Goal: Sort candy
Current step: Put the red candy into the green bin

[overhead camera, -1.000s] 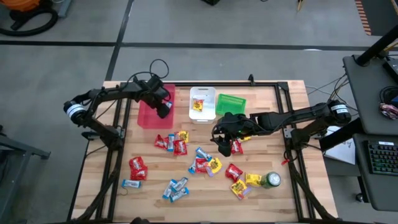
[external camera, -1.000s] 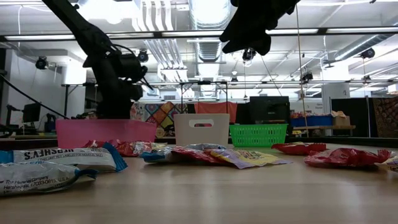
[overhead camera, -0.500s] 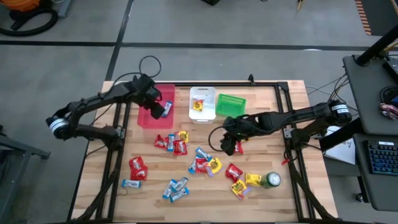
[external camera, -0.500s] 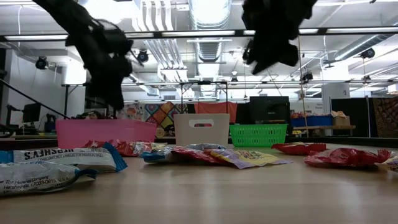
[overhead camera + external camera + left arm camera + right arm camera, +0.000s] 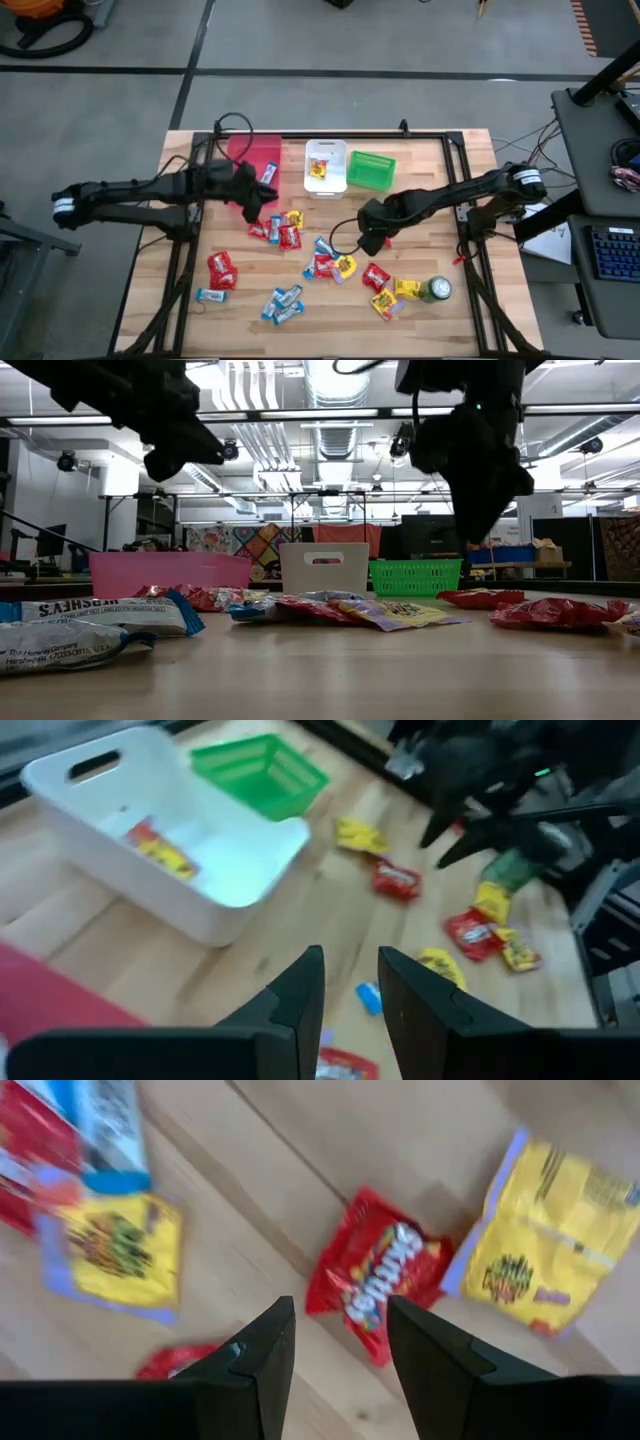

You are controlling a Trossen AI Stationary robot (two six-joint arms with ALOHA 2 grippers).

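Observation:
Candy lies scattered flat on the wooden table: red packets, yellow packets and blue-and-silver bars. My left gripper hovers open, with a narrow gap and nothing between the fingers, just near of the pink bin; a blue-and-silver bar shows at that bin's right edge. My right gripper hangs open above a red Skittles packet. In the right wrist view its fingers stand on either side of that packet without touching it.
At the far side stand a white bin holding a yellow packet and a green bin. A green drink can stands near the right near corner, next to yellow packets. A black frame rims the table.
My left gripper has left the place over the pink bin and moved toward the near edge as its arm drew back to the left. My right gripper has moved toward the near edge and down, closer to the candy.

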